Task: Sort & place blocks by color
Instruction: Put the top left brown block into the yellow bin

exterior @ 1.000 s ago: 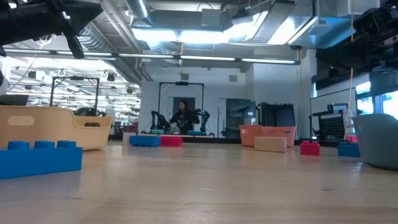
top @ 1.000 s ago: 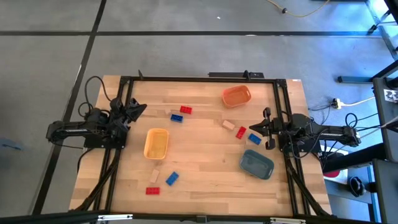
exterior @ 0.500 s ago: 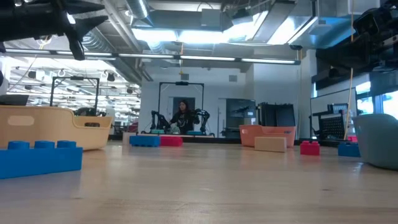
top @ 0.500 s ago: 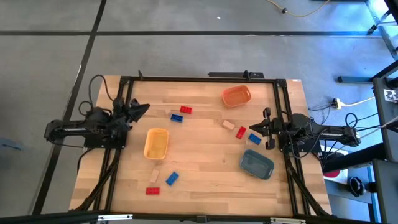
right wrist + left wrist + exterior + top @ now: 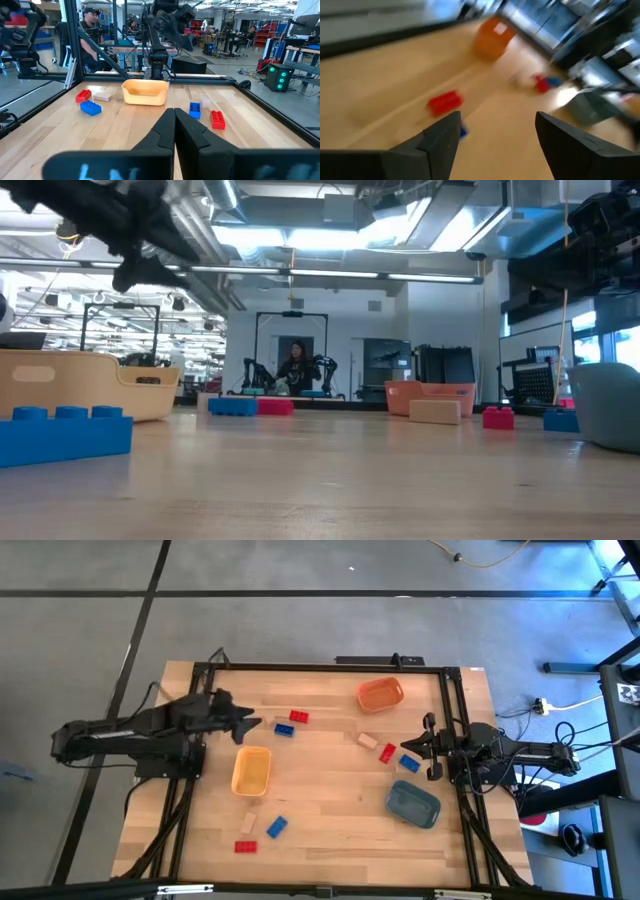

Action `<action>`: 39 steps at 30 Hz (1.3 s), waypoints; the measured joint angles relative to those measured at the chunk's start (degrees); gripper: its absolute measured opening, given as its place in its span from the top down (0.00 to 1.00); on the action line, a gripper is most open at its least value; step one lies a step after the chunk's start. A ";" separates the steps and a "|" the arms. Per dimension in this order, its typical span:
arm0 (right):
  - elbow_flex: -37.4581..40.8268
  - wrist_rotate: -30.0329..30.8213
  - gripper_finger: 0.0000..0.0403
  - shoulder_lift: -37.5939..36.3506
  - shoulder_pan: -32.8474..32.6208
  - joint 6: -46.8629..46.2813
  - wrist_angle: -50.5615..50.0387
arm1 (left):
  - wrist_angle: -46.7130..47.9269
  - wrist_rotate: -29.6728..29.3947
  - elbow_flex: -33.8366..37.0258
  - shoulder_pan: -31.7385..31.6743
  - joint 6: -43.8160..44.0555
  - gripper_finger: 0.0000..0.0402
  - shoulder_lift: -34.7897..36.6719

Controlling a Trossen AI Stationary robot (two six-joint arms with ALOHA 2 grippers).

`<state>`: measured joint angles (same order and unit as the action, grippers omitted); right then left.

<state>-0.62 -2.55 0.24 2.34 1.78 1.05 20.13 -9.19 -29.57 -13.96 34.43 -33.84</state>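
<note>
The wooden table (image 5: 330,810) carries three trays: a yellow tray (image 5: 251,770) on the left half, a slate-blue tray (image 5: 413,803) near the right arm, and an orange tray (image 5: 381,694) at the far side. The left arm reaches in over the table, and the left gripper (image 5: 250,724) hangs above the wood just beside the far end of the yellow tray, with its two fingers (image 5: 442,137) spread apart and nothing between them. The right gripper (image 5: 408,743) waits at the right edge of the table, its fingers pressed together and empty. The blocks are scattered on the table. A red block (image 5: 298,717) and a blue block (image 5: 284,728) lie close together in front of the left gripper. A beige block (image 5: 368,740), a red block (image 5: 388,753) and a blue block (image 5: 409,762) lie near the right gripper. Near the front edge lie a beige block (image 5: 248,822), a blue block (image 5: 276,827) and a red block (image 5: 245,846).
</note>
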 joint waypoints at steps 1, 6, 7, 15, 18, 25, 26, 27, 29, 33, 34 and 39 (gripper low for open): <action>0.00 -0.01 0.98 -0.01 0.00 0.02 -0.01 | 2.30 1.23 -1.38 -1.43 -0.19 0.36 -1.90; 0.00 -0.02 0.98 -0.01 0.01 0.01 -0.01 | 9.86 5.12 -5.91 -7.17 -0.26 0.36 -10.14; 0.00 -0.01 0.98 0.00 -0.01 0.01 -0.01 | 10.47 5.79 -6.24 -7.80 -0.19 0.36 -11.62; 0.00 0.00 0.98 0.01 0.01 0.00 0.01 | 10.78 8.28 -6.35 -8.81 3.00 0.36 -18.69; 0.00 -0.01 0.98 0.01 0.01 0.01 0.01 | 10.73 8.20 -6.35 -8.15 3.31 0.36 -20.41; 0.00 0.00 0.98 0.00 0.01 0.00 -0.01 | 8.97 6.84 -6.65 -9.00 2.67 0.36 -26.43; 0.00 0.00 0.98 -0.01 0.01 0.01 0.01 | 9.01 6.80 -7.28 -9.26 2.29 0.36 -27.76; 0.00 -0.02 0.98 0.00 0.01 0.02 0.01 | 8.88 6.65 -8.04 -9.48 1.15 0.36 -29.24; 0.00 0.00 0.98 0.01 0.00 0.00 0.00 | 8.84 4.61 -9.67 -9.63 -2.75 0.36 -32.04; 0.00 0.00 0.98 -0.01 0.01 0.02 0.01 | 8.80 0.78 -13.50 -10.42 -13.42 0.36 -38.31; 0.00 -0.02 0.98 -0.01 0.01 0.00 0.00 | 8.87 1.17 -14.40 -11.07 -15.68 0.36 -39.69; 0.00 0.00 0.98 -0.01 0.00 0.00 0.00 | 8.91 5.73 -17.48 -14.69 -23.91 0.36 -45.73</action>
<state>-0.62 -2.55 0.23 2.33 1.78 1.04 29.05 -3.46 -47.04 -28.65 10.52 -79.57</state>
